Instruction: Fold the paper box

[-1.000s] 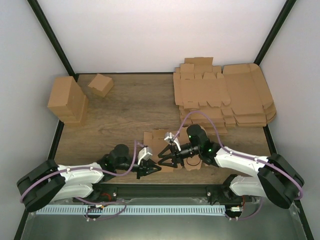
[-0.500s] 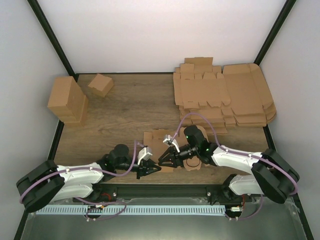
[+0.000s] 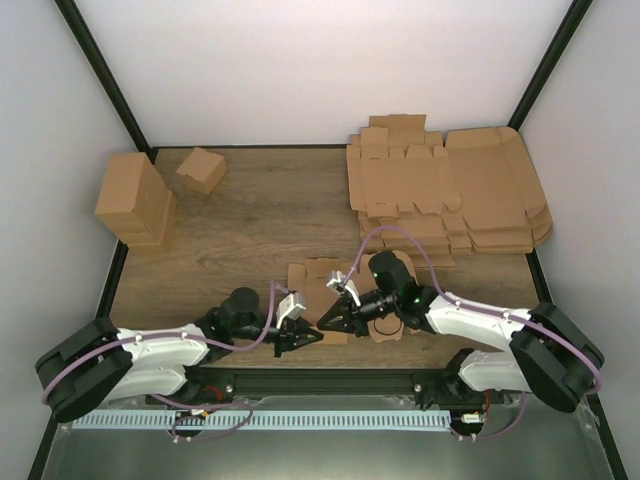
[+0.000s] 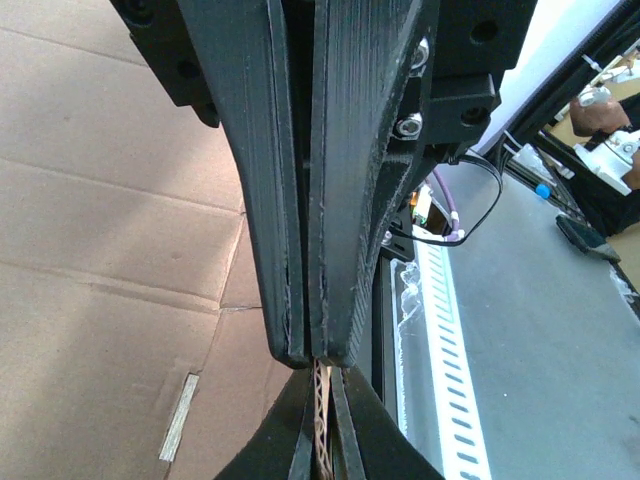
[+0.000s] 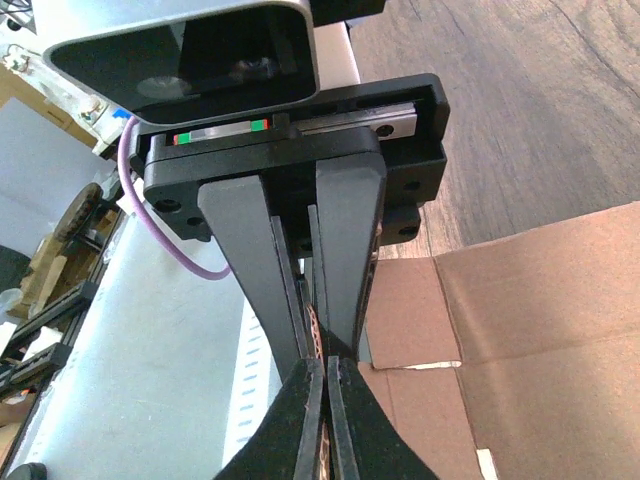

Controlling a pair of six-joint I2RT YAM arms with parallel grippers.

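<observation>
The paper box [image 3: 310, 276] lies as a flat brown sheet at the table's near edge, between both arms. Its creased panels fill the left of the left wrist view [image 4: 120, 300] and the right of the right wrist view [image 5: 540, 330]. My left gripper [image 3: 310, 339] is shut on the sheet's near edge, and the corrugated edge shows between its fingers [image 4: 321, 405]. My right gripper [image 3: 323, 322] faces it tip to tip and is shut on the same edge [image 5: 323, 372]. Each wrist view shows the other gripper's fingers close ahead.
A stack of large flat cardboard sheets [image 3: 450, 195] covers the back right. A tall cardboard block [image 3: 135, 200] and a small folded carton [image 3: 201, 169] stand at the back left. The metal rail [image 3: 320, 382] runs just below the grippers.
My right gripper has closed from partly open onto the sheet's edge and shifted slightly left. The left gripper has kept its grip and place.
</observation>
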